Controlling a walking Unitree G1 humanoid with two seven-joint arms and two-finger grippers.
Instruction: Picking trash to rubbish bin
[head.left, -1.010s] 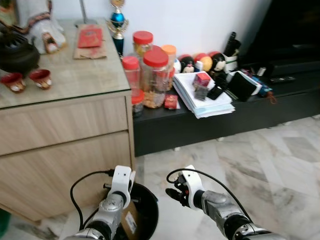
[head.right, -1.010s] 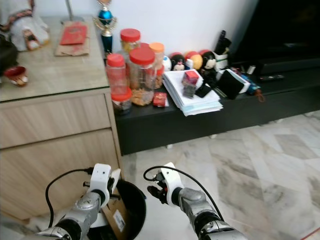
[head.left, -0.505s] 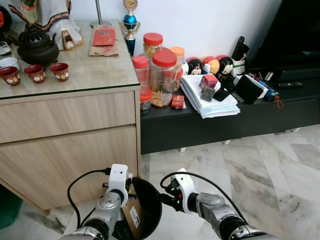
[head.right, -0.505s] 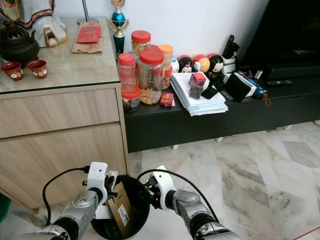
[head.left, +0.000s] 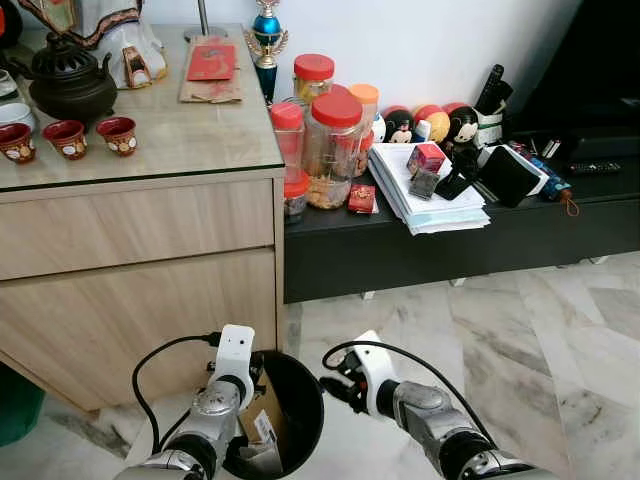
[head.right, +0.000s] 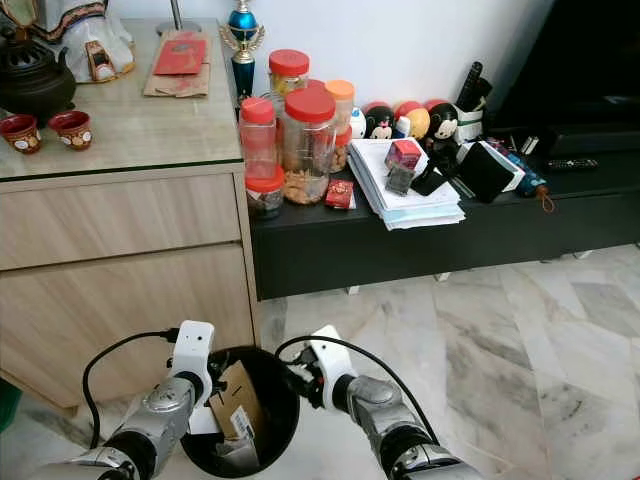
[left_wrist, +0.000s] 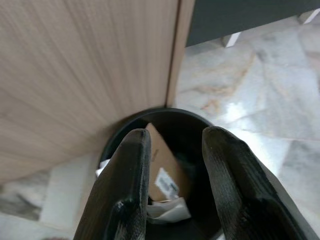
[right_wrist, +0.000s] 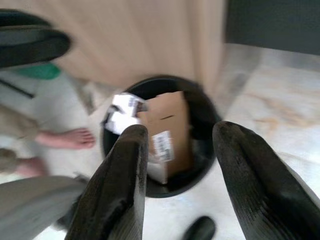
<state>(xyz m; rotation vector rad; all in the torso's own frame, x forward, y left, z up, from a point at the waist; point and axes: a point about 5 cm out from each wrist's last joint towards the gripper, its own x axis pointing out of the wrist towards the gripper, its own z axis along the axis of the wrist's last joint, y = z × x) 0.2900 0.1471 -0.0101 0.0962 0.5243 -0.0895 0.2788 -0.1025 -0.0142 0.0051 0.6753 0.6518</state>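
In the left eye view, a black rubbish bin (head.left: 290, 415) is standing on the marble floor (head.left: 520, 330) at the bottom centre of the frame, just beside the lower corner of a wooden cabinet (head.left: 140, 290); a brown cardboard box (head.left: 262, 418) and some crumpled white paper (head.left: 258, 458) are lying inside it. The left end effector (head.left: 248, 378) is hovering at the bin's left rim, and the right end effector (head.left: 335, 375) is hanging just off its right rim; their fingers are hard to read here. In the upper middle, red-lidded jars (head.left: 335, 140) and a stack of papers (head.left: 425, 195) are sitting on a low black shelf (head.left: 450, 240), and small red cups (head.left: 70, 138) are resting on the cabinet top at upper left. The right eye view is showing the same scene, with the bin (head.right: 250, 410) at bottom centre and the box (head.right: 235, 400) leaning inside it. In the left wrist view, the left end effector (left_wrist: 175, 145) is pointing down at the bin (left_wrist: 190, 135) in the frame's centre, its two black fingers (left_wrist: 125, 190) spread wide and holding nothing, the box (left_wrist: 162, 167) showing between them. In the right wrist view, which is blurred, the right end effector (right_wrist: 180, 137) is likewise gaping wide and empty over the bin (right_wrist: 200, 130), the box (right_wrist: 167, 127) and white paper (right_wrist: 120, 112) lying within; a person's bare foot (right_wrist: 67, 139) is showing at the left edge.
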